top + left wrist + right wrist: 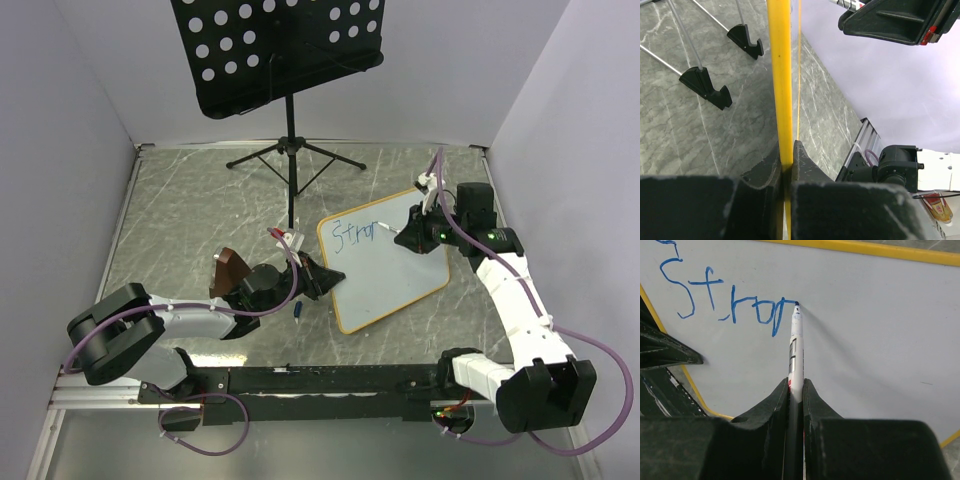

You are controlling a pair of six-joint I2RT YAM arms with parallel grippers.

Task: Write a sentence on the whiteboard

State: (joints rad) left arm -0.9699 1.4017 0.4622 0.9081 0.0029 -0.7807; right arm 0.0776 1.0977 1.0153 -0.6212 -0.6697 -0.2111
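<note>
Right wrist view: the right tool [796,385] is clamped on a slim white marker pen [795,347] whose long axis runs straight ahead. Its tip touches the small white whiteboard with a yellow-orange frame [875,340] at the end of the blue handwritten sentence [730,307], which reads only "Stron", and bare board lies to the tip's right. Across the board, the left tool [786,162] is closed on the frame's edge, holding it over the grey marbled worktop [200,200]; no container shows.

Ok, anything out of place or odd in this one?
Nothing damaged or spilled. The whiteboard sits at an angle, but the left tool clamps its edge. A small blue piece, maybe a cap, lies loose beside it.
</note>
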